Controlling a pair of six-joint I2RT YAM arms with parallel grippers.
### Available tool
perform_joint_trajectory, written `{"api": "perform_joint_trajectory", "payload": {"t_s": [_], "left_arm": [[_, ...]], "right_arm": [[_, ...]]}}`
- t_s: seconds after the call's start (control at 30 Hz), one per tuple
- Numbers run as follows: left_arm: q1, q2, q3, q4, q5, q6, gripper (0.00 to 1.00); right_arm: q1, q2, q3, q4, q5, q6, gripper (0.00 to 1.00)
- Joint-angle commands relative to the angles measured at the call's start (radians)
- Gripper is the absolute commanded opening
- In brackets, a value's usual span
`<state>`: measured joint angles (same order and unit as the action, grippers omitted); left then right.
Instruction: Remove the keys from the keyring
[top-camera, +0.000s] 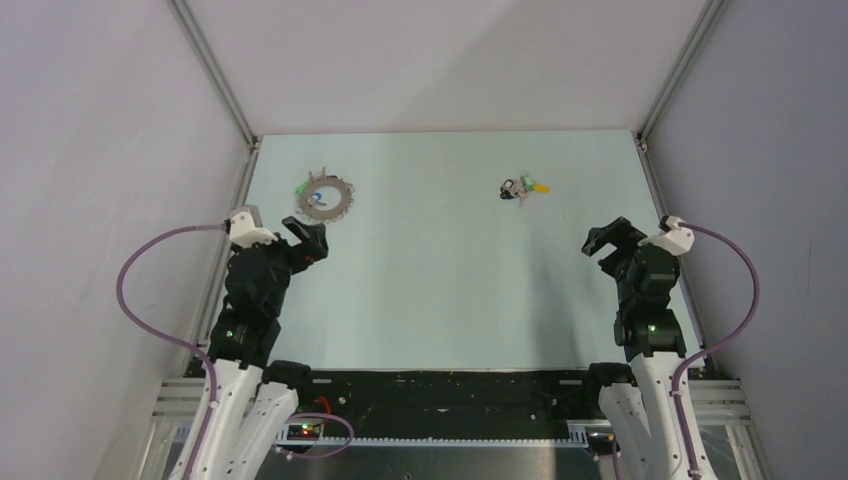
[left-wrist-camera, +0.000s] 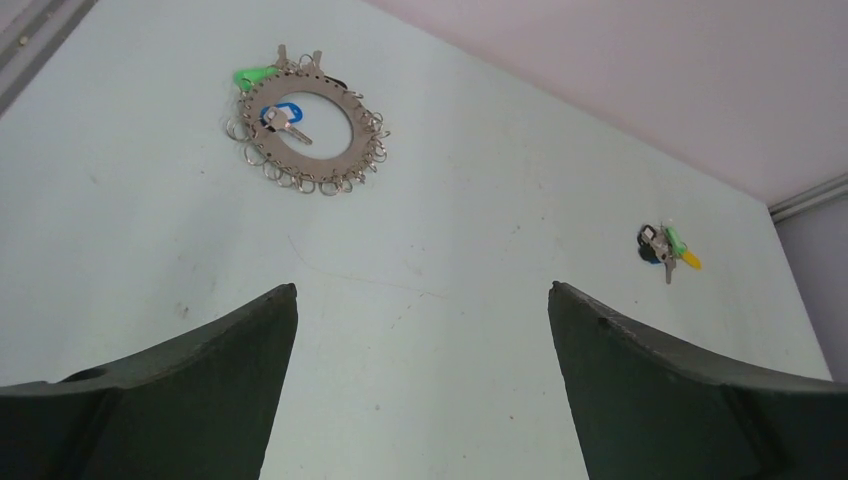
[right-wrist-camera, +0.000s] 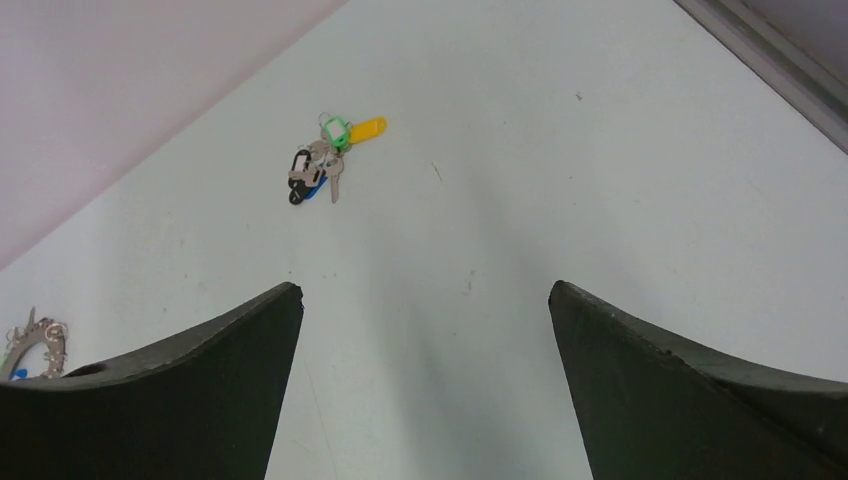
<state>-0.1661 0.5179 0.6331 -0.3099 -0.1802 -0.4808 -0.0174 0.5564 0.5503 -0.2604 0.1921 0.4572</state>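
keyring (top-camera: 326, 199): flat on table (top-camera: 450, 290), upper left of top view; round, no long axis; green tag (left-wrist-camera: 252, 75) sticks out toward upper left in left wrist view
keys (left-wrist-camera: 288, 121): fringe the rim; blue-headed one inside the ring, blade toward lower right
loose clump (top-camera: 522, 188): upper centre-right, well apart from ring
room: ring near left rail (top-camera: 238, 195) and far corner; bare table between ring and clump
left gripper (top-camera: 306, 240): arm folded back, just below ring, not touching, jaws wide apart, nothing held
right gripper (top-camera: 606, 242): arm folded back, right side, jaws spread wide, nothing held
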Motion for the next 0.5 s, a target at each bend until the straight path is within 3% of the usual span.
{"api": "perform_joint_trajectory", "payload": {"t_s": [0.0, 0.27, 0.47], "left_arm": [[0.009, 0.074, 0.066, 0.007, -0.016, -0.079, 0.98], [0.013, 0.463, 0.255, -0.062, -0.192, -0.174, 0.99], [0.017, 0.762, 0.433, -0.059, -0.253, -0.195, 0.83]], "right_arm": [[-0.019, 0.01, 0.044, 0.009, -0.028, 0.06, 1.0], [-0.033, 0.117, 0.046, 0.01, -0.08, 0.098, 0.97], [-0.033, 0.113, 0.051, -0.009, -0.057, 0.087, 0.94]]}}
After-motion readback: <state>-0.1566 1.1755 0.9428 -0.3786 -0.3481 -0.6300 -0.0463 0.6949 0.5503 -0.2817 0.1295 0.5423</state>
